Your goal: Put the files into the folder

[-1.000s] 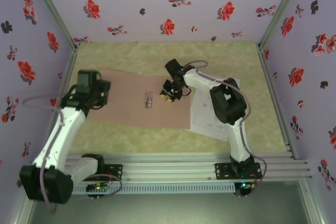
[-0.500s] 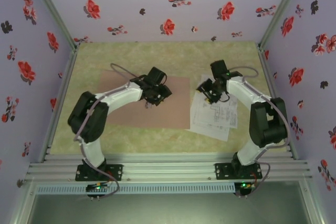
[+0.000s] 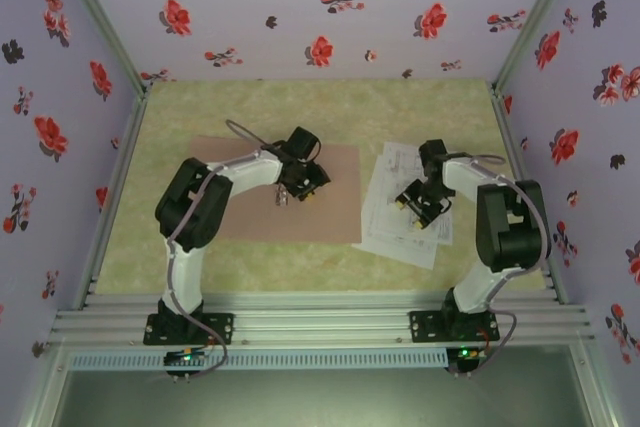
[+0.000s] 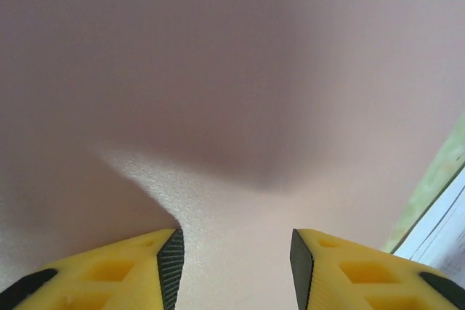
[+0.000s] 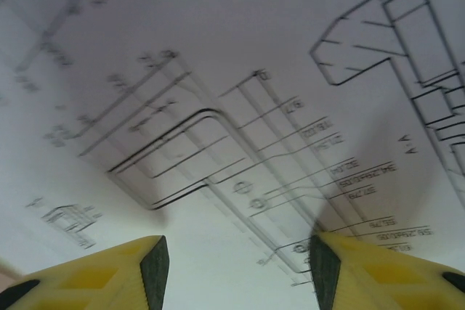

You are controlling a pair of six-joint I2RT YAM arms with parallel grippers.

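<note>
The folder (image 3: 250, 219) lies open and flat on the table, left of centre, a pinkish-brown sheet with a small metal clip (image 3: 282, 194) near its middle. My left gripper (image 3: 304, 185) hovers low over the folder just right of the clip. In the left wrist view it (image 4: 236, 270) is open above the bare folder (image 4: 232, 107), with nothing between its yellow fingers. The files (image 3: 390, 229), white sheets with black line drawings, lie fanned to the right of the folder. My right gripper (image 3: 419, 205) is over them. In the right wrist view it (image 5: 240, 274) is open just above the printed files (image 5: 218, 70).
The table (image 3: 300, 107) has a green mottled top, closed in by flowered walls on three sides. An aluminium rail (image 3: 320, 322) with both arm bases runs along the near edge. In the left wrist view a strip of green table (image 4: 436, 179) lies past the folder's edge.
My left arm has swung from the folder's left edge to its middle. My right arm has left the folder's middle and moved right, down onto the files.
</note>
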